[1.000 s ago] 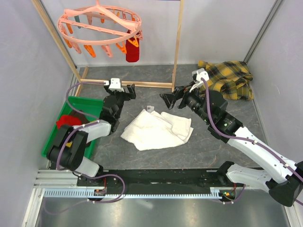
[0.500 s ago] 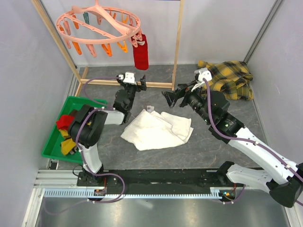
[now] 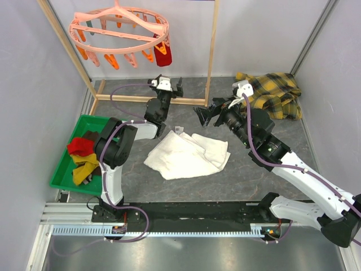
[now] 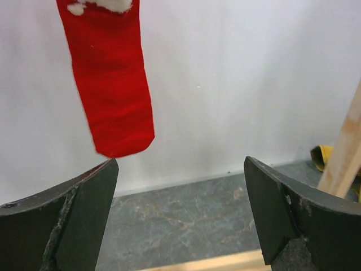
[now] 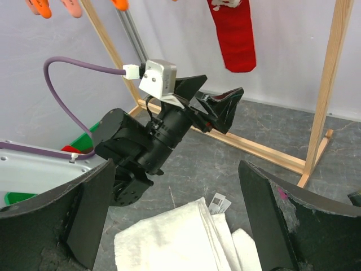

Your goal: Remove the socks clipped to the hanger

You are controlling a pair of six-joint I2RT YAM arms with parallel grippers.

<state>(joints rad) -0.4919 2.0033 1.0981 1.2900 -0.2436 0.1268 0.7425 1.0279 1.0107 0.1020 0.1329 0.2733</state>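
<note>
Red sock (image 4: 113,84) hangs from a clip on the pink hanger (image 3: 118,25), above the left hand (image 4: 180,164) and slightly left of the gap between its fingers, not touching them. That hand is released, its fingers spread wide with nothing between them, and it tilts up toward the sock. The right hand (image 3: 204,114) is released too and holds nothing. It sits high over the bench (image 3: 316,147), facing the left hand, with a white towel (image 3: 186,153) below it. Back beside the left arm, a green tray (image 3: 63,169) holds more socks (image 3: 84,164): red, yellow and dark.
</note>
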